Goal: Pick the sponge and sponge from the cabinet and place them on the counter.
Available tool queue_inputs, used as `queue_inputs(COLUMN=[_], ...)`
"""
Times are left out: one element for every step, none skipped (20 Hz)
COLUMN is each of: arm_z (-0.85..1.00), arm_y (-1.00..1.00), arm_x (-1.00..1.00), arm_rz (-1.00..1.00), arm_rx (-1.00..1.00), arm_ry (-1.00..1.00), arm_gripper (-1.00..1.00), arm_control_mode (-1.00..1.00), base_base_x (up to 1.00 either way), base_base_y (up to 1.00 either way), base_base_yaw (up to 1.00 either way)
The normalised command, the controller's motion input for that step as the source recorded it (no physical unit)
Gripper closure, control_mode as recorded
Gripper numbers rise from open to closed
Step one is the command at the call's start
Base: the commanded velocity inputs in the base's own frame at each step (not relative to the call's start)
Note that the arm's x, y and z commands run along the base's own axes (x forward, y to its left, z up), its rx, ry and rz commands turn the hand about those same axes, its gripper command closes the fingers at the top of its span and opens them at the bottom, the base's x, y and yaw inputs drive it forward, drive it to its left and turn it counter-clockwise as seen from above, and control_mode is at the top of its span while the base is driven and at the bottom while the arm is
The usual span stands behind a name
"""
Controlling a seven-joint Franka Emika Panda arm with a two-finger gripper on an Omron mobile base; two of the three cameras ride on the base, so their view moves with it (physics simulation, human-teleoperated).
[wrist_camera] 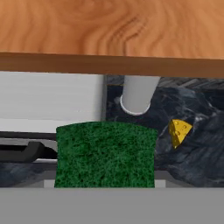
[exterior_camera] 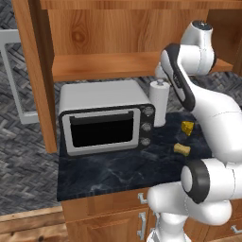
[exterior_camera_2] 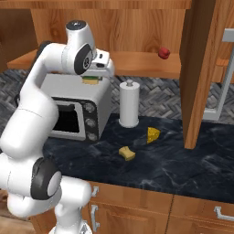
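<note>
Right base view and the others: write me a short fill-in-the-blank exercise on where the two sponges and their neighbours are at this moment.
1. The green-topped sponge is held in the gripper above the ____.
2. The olive-yellow sponge lies on the counter, close to the yellow ____ wedge.
3. The small red fruit sits on the shelf of the ____.
4. The white paper towel roll stands ____ on the counter.

Missing words: microwave; cheese; cabinet; upright

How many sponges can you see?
2. The olive-yellow sponge lies on the counter near the cheese wedge. The green-topped sponge is held in the end effector above the microwave. More could be hidden.
</note>
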Motion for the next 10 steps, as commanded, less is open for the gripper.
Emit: queue_inputs(arm_z=[-0.12, -0.13, -0.14, -0.16, -0.17, -0.19, -0.2, -0.21, -0.24, -0.26], arm_y=[-0.18, -0.19, -0.21, -0.21, -0.21, -0.22, -0.21, -0.21, -0.18, -0.18], arm_x=[-0.41, -0.4, -0.41, -0.39, -0.4, -0.38, -0.36, -0.34, -0.29, -0.28], arm_rz=[0.01, 0.01, 0.01, 0.01, 0.01, 0.01, 0.01, 0.01, 0.01, 0.01], arm_rx=[0.0, 0.0, 0.0, 0.0, 0.0, 0.0, 0.0, 0.0, 0.0, 0.0], arm_ry=[0.02, 0.03, 0.03, 0.03, 0.03, 0.03, 0.03, 0.03, 0.03, 0.03], arm_gripper=[1.0, 1.0, 1.0, 1.0, 1.0, 1.0, 1.0, 1.0, 1.0, 1.0], arm_control_mode=[-1.0, -1.0, -1.0, -1.0, -1.0, -1.0, -1.0, -1.0, -1.0, -1.0], base_base_x=[0.0, 0.0, 0.0, 0.0, 0.0, 0.0, 0.0, 0.0, 0.0, 0.0], base_base_y=[0.0, 0.0, 0.0, 0.0, 0.0, 0.0, 0.0, 0.0, 0.0, 0.0], base_base_yaw=[0.0, 0.0, 0.0, 0.0, 0.0, 0.0, 0.0, 0.0, 0.0, 0.0])
